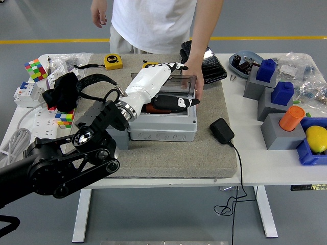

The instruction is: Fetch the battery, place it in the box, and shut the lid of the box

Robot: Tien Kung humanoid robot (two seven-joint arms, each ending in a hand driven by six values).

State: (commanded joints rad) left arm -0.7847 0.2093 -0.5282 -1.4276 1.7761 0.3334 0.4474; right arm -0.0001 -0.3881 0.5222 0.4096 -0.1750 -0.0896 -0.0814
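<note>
A grey plastic box stands on the grey mat, its smoky clear lid hinged at the back and half raised. An orange-red battery lies inside, mostly hidden by my hand. My left hand, white with black fingertips, reaches over the box from the lower left. Its fingers stretch over the lid's top edge, and the black thumb sits below, in front of the lid. The fingers are extended, not clamped. A person's hand rests on the box's far right corner.
A black power adapter with its cable lies right of the box. Yellow tape measures, a colour cube and a black strap bundle lie at the left. Grey and blue blocks, an orange cylinder and a lemon crowd the right.
</note>
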